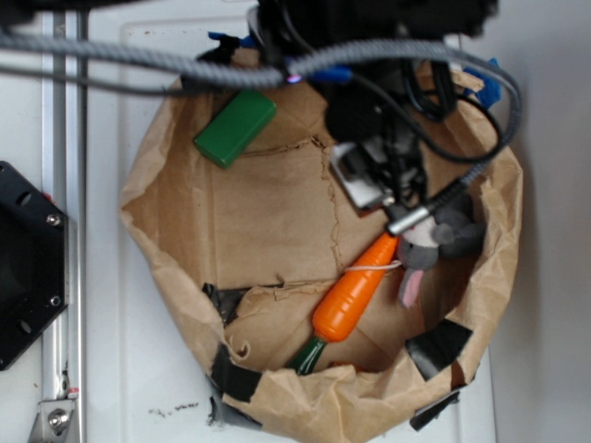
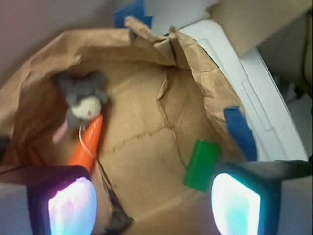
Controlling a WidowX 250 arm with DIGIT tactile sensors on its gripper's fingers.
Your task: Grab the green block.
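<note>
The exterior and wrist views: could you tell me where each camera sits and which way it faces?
Exterior: overhead, looking straight down into the paper bag; the arm and its cables cover the top.
Wrist: on the arm, looking down into the bag past two gripper pads, spread apart.
Both show the green block, carrot and grey plush mouse.

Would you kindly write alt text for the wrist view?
An open gripper hovers inside a brown paper bag, with the green block beside its right-hand pad. An orange carrot toy and grey plush mouse lie left.
</note>
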